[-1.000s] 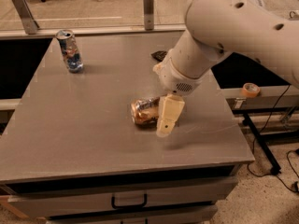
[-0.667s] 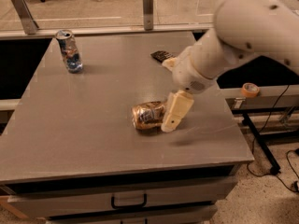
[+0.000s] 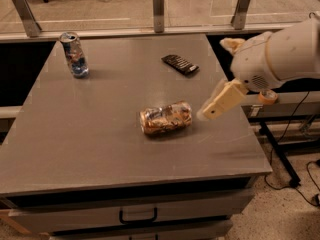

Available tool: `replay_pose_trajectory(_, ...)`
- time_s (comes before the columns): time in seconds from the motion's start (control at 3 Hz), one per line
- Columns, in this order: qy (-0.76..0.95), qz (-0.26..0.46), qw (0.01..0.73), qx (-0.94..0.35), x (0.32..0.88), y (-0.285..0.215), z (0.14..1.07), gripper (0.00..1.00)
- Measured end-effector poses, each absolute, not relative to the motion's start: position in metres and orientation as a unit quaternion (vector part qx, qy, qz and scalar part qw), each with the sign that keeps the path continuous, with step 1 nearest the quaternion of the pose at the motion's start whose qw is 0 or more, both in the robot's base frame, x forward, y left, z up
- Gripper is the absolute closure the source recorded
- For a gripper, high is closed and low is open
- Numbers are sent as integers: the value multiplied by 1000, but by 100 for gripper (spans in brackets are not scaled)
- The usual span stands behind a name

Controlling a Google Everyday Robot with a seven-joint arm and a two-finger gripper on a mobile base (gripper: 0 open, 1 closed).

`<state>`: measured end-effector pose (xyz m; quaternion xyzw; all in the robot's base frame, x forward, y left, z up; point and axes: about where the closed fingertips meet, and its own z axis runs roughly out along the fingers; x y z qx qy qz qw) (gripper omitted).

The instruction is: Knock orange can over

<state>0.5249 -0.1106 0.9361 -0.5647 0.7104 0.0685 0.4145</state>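
The orange can [image 3: 166, 118] lies on its side near the middle of the grey table [image 3: 100, 144], its length running left to right. My gripper [image 3: 212, 109] hangs over the table's right side, just to the right of the can and apart from it. One cream finger [image 3: 223, 100] shows, pointing down and left. The white arm reaches in from the right edge of the view.
A slim blue-and-silver can [image 3: 75, 55] stands upright at the table's back left. A black snack bar lies at the back right. A glass rail runs behind the table. Drawers sit under its front edge. A cable and frame stand on the floor at right.
The arm has pulled back to the right and upward, away from the can. The can lies in about the same place on its side. The snack bar, covered before, now shows.
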Motion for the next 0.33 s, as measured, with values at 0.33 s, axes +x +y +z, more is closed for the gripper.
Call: replay_pose_trajectory(0.33, 711, 62, 422, -559, 527, -112, 941, 0)
